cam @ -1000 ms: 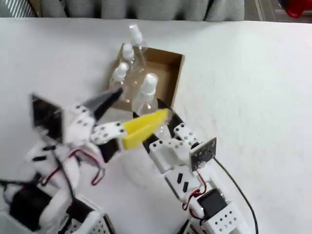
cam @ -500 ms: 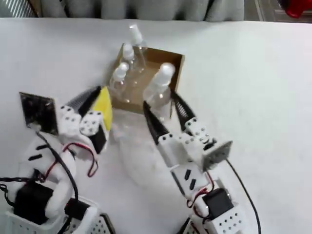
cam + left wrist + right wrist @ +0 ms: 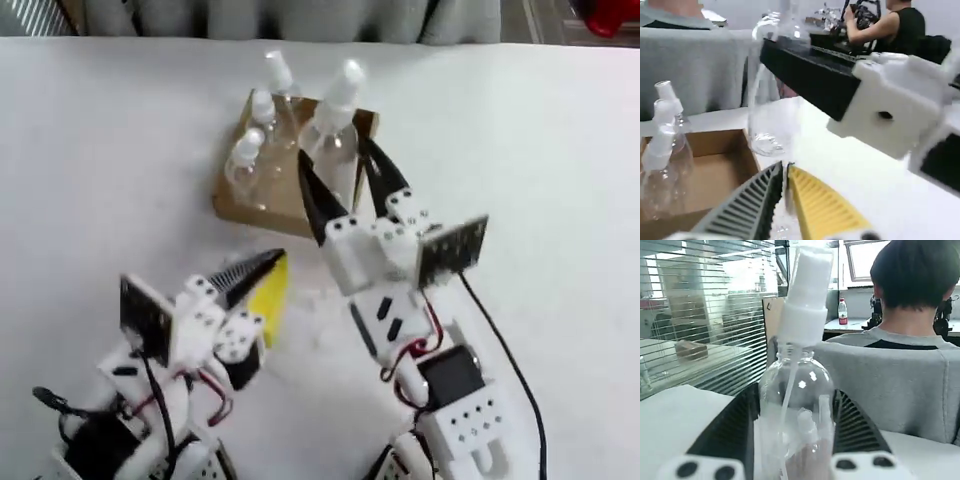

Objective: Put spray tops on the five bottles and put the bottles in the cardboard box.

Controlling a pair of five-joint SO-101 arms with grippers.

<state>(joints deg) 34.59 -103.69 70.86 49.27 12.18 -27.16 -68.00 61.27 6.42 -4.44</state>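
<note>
Right gripper (image 3: 336, 160) clamping spray-topped bottle (image 3: 338, 112) by its body over right part of cardboard box (image 3: 232, 197), upper centre of high view. Other bottles (image 3: 252, 140) (tops on) standing along box's left side. Left gripper (image 3: 272, 268) moving at lower left, fingers pressed together, gripping nothing.

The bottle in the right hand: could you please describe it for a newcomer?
Find the cardboard box mid-table. Other bottles stand along its left side; this bottle is at its right side, the only one gripped between the right hand's black fingers.
</note>
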